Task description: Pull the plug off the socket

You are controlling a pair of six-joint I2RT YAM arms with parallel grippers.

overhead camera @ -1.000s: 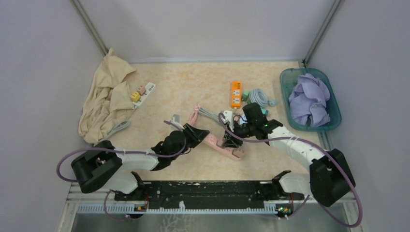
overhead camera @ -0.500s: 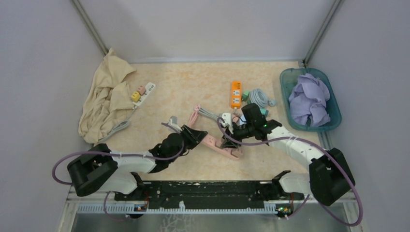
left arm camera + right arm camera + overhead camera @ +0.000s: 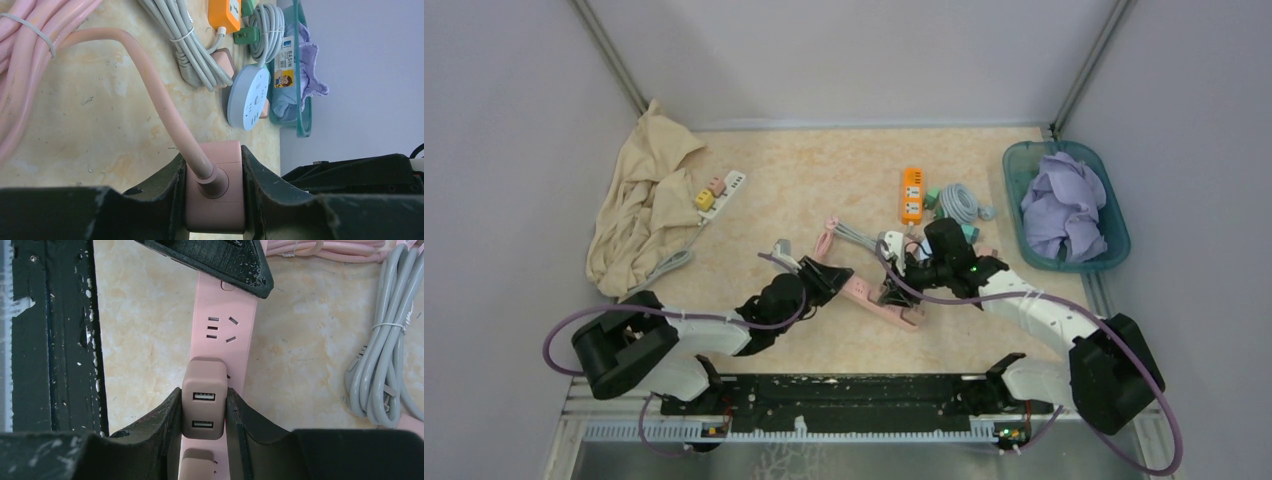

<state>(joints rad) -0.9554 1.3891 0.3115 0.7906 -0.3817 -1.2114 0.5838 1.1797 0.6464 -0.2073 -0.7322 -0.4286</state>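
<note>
Left gripper, seen from above, clamps the left end of the pink power strip, which lies mid-table. The right gripper is down on the strip's right part. An orange strip lies farther back, and a basin stands at the right edge.

From the left wrist, the left gripper has both fingers pressed tight against the sides of the power strip, just where its pink cord enters. Beyond lie a tied grey cable and a round grey socket.

From the right wrist, the right gripper is closed to a narrow gap on the plug, a brownish block with two slots on top. The plug sits on the face of the power strip, near its right end. The other gripper's black finger covers the strip's left end.
</note>
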